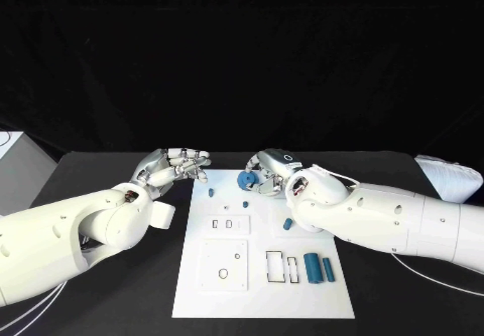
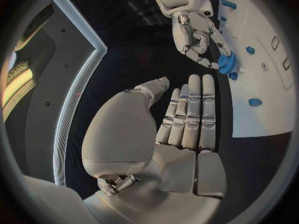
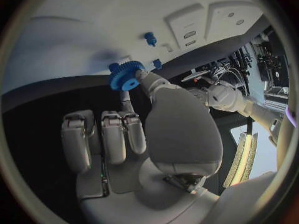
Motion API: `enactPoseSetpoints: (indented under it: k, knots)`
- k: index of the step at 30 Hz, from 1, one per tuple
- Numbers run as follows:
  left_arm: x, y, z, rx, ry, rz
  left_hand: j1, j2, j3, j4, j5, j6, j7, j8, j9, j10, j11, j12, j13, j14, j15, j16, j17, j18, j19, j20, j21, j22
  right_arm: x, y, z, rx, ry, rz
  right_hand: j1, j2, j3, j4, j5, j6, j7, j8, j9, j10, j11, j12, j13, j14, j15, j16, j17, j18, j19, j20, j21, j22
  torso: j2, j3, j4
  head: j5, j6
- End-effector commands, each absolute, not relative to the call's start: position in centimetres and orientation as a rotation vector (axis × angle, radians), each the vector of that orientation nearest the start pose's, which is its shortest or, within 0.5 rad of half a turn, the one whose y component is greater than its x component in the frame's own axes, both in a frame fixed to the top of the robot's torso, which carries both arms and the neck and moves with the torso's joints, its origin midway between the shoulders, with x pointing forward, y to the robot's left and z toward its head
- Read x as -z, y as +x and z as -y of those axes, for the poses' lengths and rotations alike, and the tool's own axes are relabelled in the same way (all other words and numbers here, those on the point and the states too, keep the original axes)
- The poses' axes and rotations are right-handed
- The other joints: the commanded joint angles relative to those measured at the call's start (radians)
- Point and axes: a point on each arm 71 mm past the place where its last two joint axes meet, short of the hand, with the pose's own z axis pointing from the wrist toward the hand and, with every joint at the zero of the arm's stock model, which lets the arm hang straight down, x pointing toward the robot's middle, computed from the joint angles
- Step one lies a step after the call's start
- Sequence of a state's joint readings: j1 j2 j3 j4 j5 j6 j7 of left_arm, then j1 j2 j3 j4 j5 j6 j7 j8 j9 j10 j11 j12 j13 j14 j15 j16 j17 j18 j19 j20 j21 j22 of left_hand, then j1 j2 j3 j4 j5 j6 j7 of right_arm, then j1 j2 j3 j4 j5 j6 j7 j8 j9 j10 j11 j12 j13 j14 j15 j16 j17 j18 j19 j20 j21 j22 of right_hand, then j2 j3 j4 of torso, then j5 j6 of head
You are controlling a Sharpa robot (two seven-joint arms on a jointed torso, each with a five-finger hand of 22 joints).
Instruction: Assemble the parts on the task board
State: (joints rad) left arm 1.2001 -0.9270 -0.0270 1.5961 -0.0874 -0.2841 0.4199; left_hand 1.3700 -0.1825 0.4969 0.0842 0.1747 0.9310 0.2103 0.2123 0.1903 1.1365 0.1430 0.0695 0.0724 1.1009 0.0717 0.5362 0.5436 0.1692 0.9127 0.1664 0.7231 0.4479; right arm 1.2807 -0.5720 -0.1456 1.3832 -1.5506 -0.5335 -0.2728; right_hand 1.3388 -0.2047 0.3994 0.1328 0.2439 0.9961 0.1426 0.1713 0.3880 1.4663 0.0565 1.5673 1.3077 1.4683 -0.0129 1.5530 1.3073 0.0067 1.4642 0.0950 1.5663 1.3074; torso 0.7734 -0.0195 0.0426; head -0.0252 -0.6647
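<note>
The white task board lies in the middle of the black table. My right hand hovers over the board's far edge and pinches a blue gear between thumb and a finger; the gear shows toothed with a centre hole, and the left wrist view also catches that hand and the gear. My left hand sits just off the board's far left corner, holding nothing; its fingers are partly curled. Small blue pegs stand on the board. Two blue cylinders lie near its right edge.
The board carries a small plate with two slots, a larger raised plate and rectangular cut-outs. A white box stands at the table's far left, and a pale bundle at the far right.
</note>
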Motion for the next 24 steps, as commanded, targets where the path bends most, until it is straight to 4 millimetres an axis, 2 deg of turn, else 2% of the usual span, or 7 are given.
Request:
enactPoseSetpoints:
  k: [1,24]
  knots:
    - [16.2,47.5,-22.3,1.596,-0.984,-1.413,-0.001,0.007,0.003,-0.005,-0.004,-0.004,0.0,-0.001,0.002,-0.008,-0.001,0.007,0.0,0.002,-0.001,0.005,0.001,0.011,-0.005,-0.001,0.003,0.001,17.5,50.8,10.6,-0.585,-0.203,-1.479,-0.002,0.0,0.007,-0.001,0.003,0.013,-0.01,0.004,0.002,0.104,-0.004,0.003,0.263,0.09,-0.006,0.003,0.205,-0.007,0.107,-0.008,0.004,0.263,0.0,0.0009,-0.0001,0.001,-0.002]
    - [16.2,47.5,-22.4,1.593,-0.985,-1.412,-0.001,0.007,0.003,-0.005,-0.004,-0.004,0.0,-0.001,0.002,-0.008,-0.001,0.007,0.0,0.002,-0.001,0.005,0.001,0.011,-0.005,-0.001,0.003,0.001,19.2,50.8,9.3,-0.573,-0.216,-1.533,-0.004,-0.001,0.011,0.0,0.0,0.009,-0.008,0.0,-0.001,0.104,-0.003,0.003,0.263,0.09,-0.005,0.002,0.203,-0.007,0.107,-0.009,0.004,0.263,0.001,0.0021,-0.0025,0.007,-0.014]
